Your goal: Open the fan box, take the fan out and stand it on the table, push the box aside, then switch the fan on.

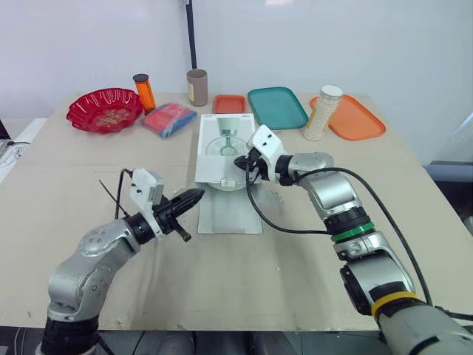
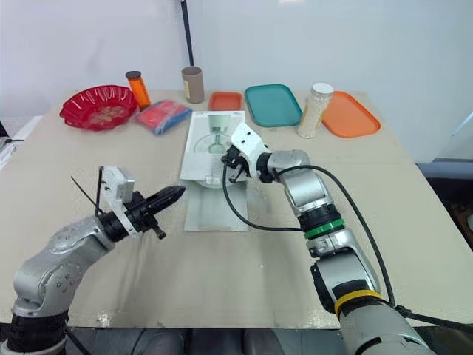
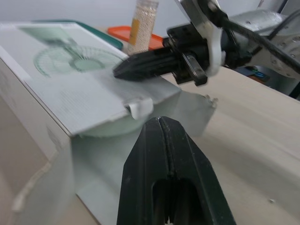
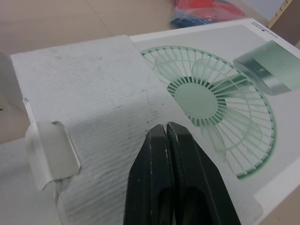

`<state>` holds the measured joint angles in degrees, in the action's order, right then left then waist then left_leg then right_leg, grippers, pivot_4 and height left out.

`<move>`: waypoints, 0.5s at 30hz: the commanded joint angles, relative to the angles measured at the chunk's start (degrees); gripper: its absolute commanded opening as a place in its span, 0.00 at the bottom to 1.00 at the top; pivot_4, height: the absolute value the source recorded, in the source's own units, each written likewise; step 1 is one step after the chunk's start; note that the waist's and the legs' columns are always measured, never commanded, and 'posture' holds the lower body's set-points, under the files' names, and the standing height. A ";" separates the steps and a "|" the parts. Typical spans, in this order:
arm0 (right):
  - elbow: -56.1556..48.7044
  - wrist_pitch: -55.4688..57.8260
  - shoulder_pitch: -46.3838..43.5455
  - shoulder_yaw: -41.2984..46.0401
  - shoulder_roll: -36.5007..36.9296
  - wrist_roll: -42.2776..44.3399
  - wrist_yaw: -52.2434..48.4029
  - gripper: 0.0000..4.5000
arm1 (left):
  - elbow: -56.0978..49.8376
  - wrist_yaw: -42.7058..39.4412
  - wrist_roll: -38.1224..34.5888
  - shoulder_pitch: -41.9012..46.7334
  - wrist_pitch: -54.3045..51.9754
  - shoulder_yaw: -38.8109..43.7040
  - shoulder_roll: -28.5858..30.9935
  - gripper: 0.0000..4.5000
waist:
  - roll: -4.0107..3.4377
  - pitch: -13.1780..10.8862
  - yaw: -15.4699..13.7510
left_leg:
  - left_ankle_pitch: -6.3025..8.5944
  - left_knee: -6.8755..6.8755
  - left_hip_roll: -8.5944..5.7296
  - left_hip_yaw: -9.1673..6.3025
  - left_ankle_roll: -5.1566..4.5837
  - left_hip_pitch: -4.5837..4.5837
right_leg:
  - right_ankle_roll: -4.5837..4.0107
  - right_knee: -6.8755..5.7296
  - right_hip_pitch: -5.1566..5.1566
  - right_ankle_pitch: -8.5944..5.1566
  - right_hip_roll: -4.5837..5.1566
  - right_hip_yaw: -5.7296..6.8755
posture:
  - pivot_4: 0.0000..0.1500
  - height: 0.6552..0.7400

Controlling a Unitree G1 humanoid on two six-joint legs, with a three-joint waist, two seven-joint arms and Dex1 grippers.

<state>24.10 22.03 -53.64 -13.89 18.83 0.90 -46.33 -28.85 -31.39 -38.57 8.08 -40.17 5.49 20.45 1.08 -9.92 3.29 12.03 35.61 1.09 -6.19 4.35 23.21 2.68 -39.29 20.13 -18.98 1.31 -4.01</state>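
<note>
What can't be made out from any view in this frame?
- The fan's switch: it is under the top panel and flap of the fan box in the head and left wrist views.
- Whether the right pincer touches the box top: in the right wrist view the shut pincer itself covers the contact spot.
- What lies in the red bowl: it is too small to tell in the head views.

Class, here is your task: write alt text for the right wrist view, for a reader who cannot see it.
The right pincer, its two black fingers closed together, is poised close over the top of a white fan box printed with a green fan picture. A white tab curls up at one edge of the box, and a red and blue packet lies beyond it.
</note>
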 commanded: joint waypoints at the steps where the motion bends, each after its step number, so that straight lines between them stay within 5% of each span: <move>1: 2.44 -2.03 -1.35 -0.79 -0.58 -0.91 -0.75 0.01 | -3.35 2.52 -5.64 -2.55 -2.45 -0.05 -2.88 0.00 | -0.02 -0.01 0.02 | 0.00 0.00 0.00 0.00 0.00 -0.01 | -0.01 -0.01 0.00 0.01 -0.01 0.00 | 1.00 1.00; 6: 4.85 -4.43 -2.15 -0.57 -0.96 -1.65 -1.02 0.01 | 0.71 5.81 -12.39 -5.37 -4.20 2.51 -7.85 0.00 | -0.03 -0.01 -0.02 | 0.00 0.00 0.05 0.02 0.00 -0.02 | -0.04 -0.02 0.02 0.02 -0.04 -0.01 | 1.00 1.00; 15: 7.35 -6.27 -3.56 1.45 0.99 -2.12 -0.54 0.01 | 8.78 7.70 -13.64 -3.22 -1.89 3.77 -12.17 0.00 | -0.02 -0.01 -0.38 | -0.01 0.01 0.02 0.04 0.01 -0.01 | -0.05 -0.01 0.02 0.03 -0.02 -0.01 | 1.00 1.00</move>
<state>30.94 15.94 -56.22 -13.36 18.87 -0.43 -47.12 -19.78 -23.81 -50.70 3.66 -43.21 7.90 8.16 1.06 -9.93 2.90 12.02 35.62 1.11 -6.16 4.36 23.20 2.63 -39.30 20.15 -18.95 1.28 -4.02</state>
